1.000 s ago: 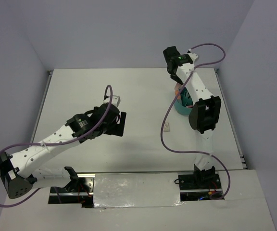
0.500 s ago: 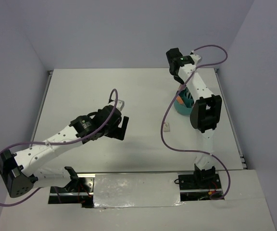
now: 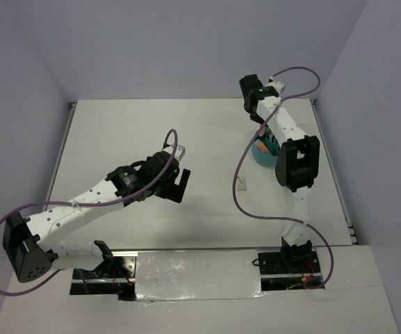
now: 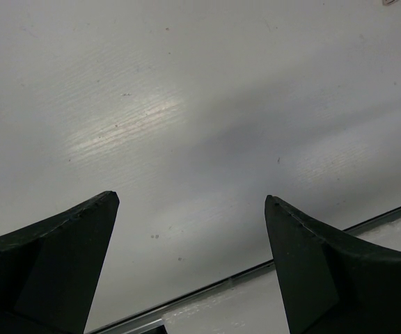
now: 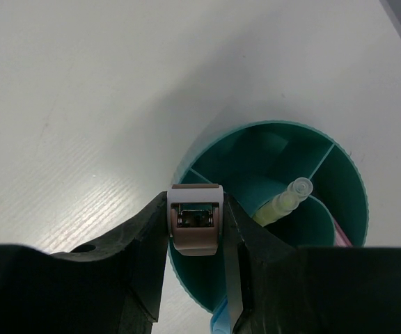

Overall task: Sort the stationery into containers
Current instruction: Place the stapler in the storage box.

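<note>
Using teal organiser [image 5: 253,153] as the reference. Parked on white desk [image 3: 207,132], toward desk's right side.

Left arm [image 3: 82,202] stretched low across desk, well left of organiser. Right arm [image 3: 294,163] folded up just beside organiser on its right. Wrist reaching over it from the far side and above, covering part of it in top view.

Organiser round, open-topped, cut into compartments by inner dividers.

Left gripper [image 4: 190,198] released: jaws spread wide, nothing between them, only bare desk below. Well apart from organiser.

Right gripper [image 5: 195,209] clenched on small mauve-and-white piece [image 5: 195,235], pinched flat between both fingers. Hanging over organiser's left rim as seen from right wrist. Looks above the rim rather than inside. Can't tell which compartment lies under it.

Yellowish clear pen [image 5: 284,200] already inside organiser, leaning in a compartment right of centre, capped end up.

Thin pink sliver [image 5: 340,233] against organiser's right inner wall, too little showing to name. Blue bit [image 5: 218,324] at organiser's near rim, beside a right gripper finger, equally unclear.

Small white item [image 3: 241,184] lying flat on desk, left of organiser and toward the arm bases, apart from it.
</note>
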### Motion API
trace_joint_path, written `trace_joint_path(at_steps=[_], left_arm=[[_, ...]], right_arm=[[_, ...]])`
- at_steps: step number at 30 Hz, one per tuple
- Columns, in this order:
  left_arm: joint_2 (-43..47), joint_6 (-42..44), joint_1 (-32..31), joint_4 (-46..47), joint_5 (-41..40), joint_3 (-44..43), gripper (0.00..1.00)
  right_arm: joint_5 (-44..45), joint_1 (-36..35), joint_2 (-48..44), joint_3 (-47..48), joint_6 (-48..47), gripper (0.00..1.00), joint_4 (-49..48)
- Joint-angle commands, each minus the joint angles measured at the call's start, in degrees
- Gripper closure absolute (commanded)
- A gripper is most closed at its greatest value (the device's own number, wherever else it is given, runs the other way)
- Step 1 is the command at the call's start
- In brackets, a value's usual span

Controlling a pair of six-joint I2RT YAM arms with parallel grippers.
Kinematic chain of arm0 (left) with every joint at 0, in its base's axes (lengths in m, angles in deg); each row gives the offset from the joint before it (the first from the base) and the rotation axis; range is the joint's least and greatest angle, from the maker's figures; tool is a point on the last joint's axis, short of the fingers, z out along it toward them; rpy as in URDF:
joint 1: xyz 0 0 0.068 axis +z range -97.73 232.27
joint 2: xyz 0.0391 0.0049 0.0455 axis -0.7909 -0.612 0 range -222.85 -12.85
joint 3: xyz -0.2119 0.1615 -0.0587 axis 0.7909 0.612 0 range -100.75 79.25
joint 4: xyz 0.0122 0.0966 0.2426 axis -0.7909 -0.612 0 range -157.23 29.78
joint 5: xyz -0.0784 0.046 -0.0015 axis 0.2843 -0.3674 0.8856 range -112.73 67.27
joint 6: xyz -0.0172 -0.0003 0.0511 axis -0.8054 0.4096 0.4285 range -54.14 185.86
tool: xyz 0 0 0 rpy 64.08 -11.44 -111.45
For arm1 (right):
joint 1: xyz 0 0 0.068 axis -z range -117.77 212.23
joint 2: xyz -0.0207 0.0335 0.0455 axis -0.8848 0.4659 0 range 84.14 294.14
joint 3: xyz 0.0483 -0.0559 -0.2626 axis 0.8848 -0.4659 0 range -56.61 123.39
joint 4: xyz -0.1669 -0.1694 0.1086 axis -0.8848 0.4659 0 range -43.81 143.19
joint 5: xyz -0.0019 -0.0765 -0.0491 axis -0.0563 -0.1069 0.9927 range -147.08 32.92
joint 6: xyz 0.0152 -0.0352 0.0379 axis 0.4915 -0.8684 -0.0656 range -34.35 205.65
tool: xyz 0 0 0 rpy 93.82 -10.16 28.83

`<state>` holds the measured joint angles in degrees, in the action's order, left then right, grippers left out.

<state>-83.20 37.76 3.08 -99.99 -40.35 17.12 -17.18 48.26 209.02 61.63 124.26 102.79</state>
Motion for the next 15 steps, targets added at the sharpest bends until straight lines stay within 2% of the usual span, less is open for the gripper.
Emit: trace_joint_path(at_steps=[1,3,4,6,12,15], left_arm=[[-0.3,1.7,0.5,2.1,0.8,-1.3,0.01],[-0.4,1.5,0.7,2.3,1.1,-1.2,0.01],[-0.4,1.4,0.8,2.4,1.2,-1.0,0.01],[-0.4,0.9,0.7,2.7,1.5,-0.9,0.00],[-0.4,0.3,0.8,3.1,1.7,-0.8,0.01],[-0.7,-0.4,0.8,3.1,1.8,-1.2,0.01]], right_arm=[[0.5,0.0,-2.6,-0.3,-1.6,0.84,-2.7],[-0.4,0.1,-3.5,-1.2,-2.2,0.69,-3.2],[-0.5,0.0,-3.8,-1.4,-2.3,0.55,-3.6],[-1.2,-0.1,-4.4,-1.5,-2.7,0.46,-3.7],[-2.4,0.0,-6.7,-0.1,-4.2,0.32,-3.6],[-3.8,-0.1,-8.4,1.7,-5.2,0.31,-3.4]])
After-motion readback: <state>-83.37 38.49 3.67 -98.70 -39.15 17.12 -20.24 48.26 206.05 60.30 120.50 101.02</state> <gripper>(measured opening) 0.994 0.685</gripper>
